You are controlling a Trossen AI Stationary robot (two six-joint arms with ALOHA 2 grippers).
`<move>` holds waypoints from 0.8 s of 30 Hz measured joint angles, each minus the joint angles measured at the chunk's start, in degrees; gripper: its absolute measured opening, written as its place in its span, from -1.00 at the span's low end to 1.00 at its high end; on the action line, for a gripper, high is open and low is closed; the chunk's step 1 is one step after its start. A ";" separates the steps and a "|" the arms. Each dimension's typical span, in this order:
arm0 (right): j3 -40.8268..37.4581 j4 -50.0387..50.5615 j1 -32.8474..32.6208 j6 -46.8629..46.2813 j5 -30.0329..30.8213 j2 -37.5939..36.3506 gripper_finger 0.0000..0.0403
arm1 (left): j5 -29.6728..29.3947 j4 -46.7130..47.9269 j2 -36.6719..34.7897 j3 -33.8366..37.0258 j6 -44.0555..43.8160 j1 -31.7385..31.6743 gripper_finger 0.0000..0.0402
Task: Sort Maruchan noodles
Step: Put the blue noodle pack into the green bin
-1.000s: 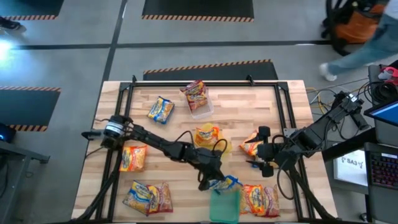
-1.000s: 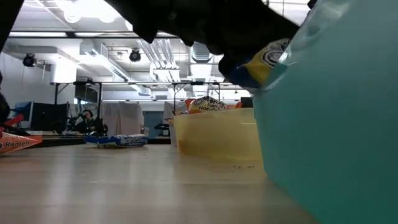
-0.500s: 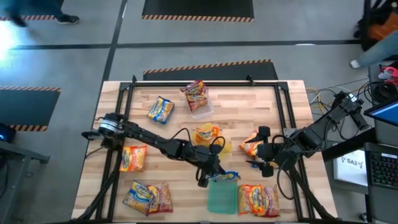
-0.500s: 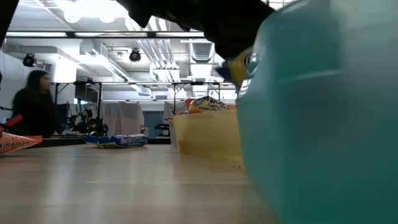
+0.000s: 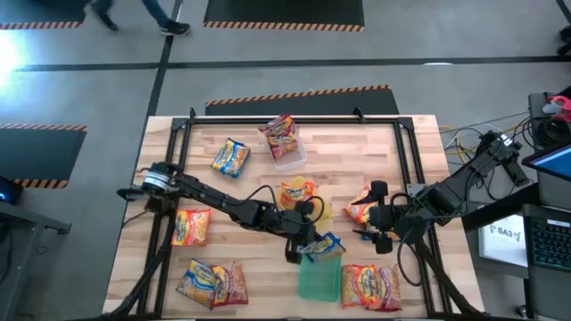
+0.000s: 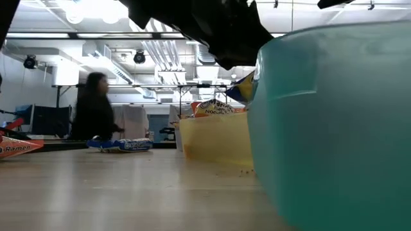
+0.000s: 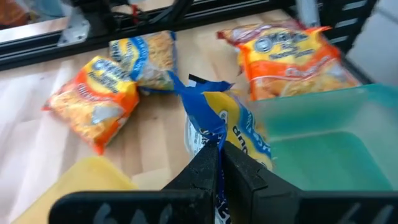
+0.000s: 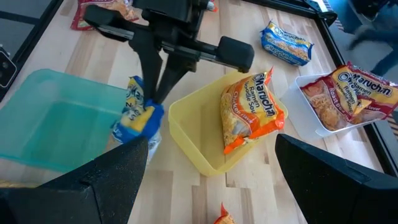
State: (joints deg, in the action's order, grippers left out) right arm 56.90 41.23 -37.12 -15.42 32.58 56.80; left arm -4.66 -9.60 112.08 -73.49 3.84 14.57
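Maruchan noodles lie scattered over the wooden counter [image 5: 357, 156], and one of them, a blue-and-yellow packet [image 5: 323, 247], hangs from the left hand [image 5: 308, 246] right at the rim of the green tray [image 5: 318, 283]. The left wrist view shows the two dark fingers pinched tight on the packet's crimped top edge [image 7: 210, 134], with the body drooping toward the tray's near wall. An orange packet [image 8: 249, 112] already sits in the yellow tray [image 8: 193, 140], and a red one [image 8: 348, 93] rests in the clear tray [image 8: 314, 121], so blue seems meant for green.

Judging by the crinkled film, these packets are light and slick, with a brittle noodle block inside that would crack under a hard squeeze. The sealed end seam looks like the safest hold: flat, thin and tough, though the packet swings freely below it, as it appears to here.

The right hand [image 5: 378, 217] waits near the counter's right edge with its fingers spread wide, holding nothing, just beside another orange packet [image 5: 359, 208]. More packets lie loose at the left [image 5: 191, 226] and front left [image 5: 212, 283], at the far side [image 5: 231, 158] and beside the green tray [image 5: 373, 287].
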 joint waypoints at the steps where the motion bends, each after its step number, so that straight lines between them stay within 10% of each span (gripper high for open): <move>1: 0.00 0.00 0.00 0.00 0.00 0.00 0.69 | -0.73 0.17 -0.01 0.00 0.00 0.00 -1.00; 24: 0.00 0.00 0.02 0.00 0.00 0.00 0.69 | -5.41 0.63 -0.14 0.00 -6.45 -0.09 -1.00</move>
State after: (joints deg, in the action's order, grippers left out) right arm 56.90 41.23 -37.11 -15.42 32.58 56.80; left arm -10.07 -8.98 111.94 -73.49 -2.61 14.48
